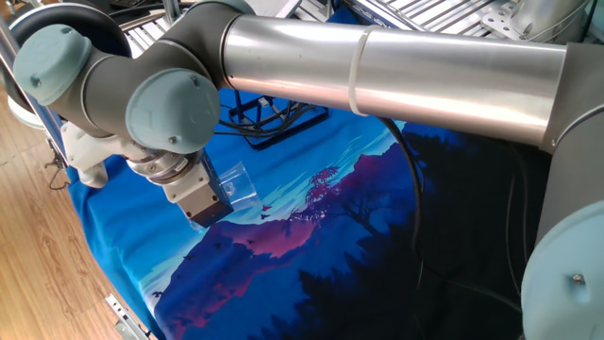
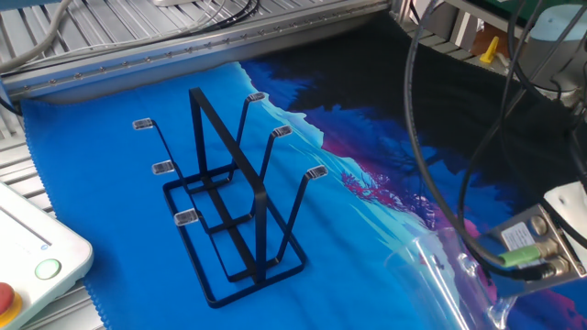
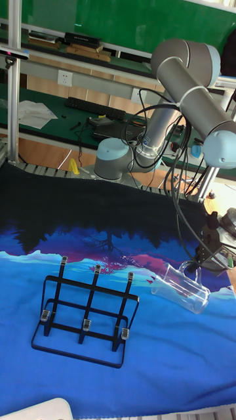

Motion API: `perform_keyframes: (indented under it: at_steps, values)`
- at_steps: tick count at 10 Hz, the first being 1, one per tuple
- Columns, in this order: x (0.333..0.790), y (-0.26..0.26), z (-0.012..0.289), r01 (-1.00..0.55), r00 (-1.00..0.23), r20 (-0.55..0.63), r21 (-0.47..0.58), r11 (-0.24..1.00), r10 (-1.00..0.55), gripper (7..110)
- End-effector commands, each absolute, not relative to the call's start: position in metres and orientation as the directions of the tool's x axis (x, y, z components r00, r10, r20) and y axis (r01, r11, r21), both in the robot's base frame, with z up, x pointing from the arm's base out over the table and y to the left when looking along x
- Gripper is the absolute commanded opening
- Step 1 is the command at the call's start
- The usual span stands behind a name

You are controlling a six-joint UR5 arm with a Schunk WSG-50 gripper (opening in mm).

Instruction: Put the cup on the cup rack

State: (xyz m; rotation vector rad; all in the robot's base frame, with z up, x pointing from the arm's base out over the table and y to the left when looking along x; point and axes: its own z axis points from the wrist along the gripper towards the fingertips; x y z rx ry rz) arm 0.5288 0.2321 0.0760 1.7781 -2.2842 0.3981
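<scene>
The cup (image 3: 181, 289) is a clear glass mug, tipped on its side just above the blue cloth, to the right of the cup rack. My gripper (image 3: 198, 264) is shut on the cup's handle. In one fixed view the cup (image 1: 234, 181) shows beside the gripper (image 1: 217, 195) under the big arm. The other fixed view has the cup (image 2: 429, 280) at the lower right, held by the gripper (image 2: 479, 275). The cup rack (image 2: 230, 213), black wire with several upright pegs, stands empty on the cloth (image 3: 85, 308), well apart from the cup.
A blue and black landscape cloth (image 2: 110, 183) covers the table. A white button box (image 2: 32, 261) sits at the left corner. Black cables (image 2: 431, 119) hang over the right side. Metal rails (image 2: 138, 37) run along the far edge.
</scene>
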Motion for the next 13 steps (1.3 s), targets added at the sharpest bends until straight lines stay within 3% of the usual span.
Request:
perform_keyframes:
  at_steps: [1,13]
  values:
    - [0.532,0.243,0.073,-0.972,-0.233,0.288,-0.073,0.222,-0.929,7]
    - [0.531,0.235,0.078,-0.983,-0.185,0.303,-0.067,0.173,-0.935,7]
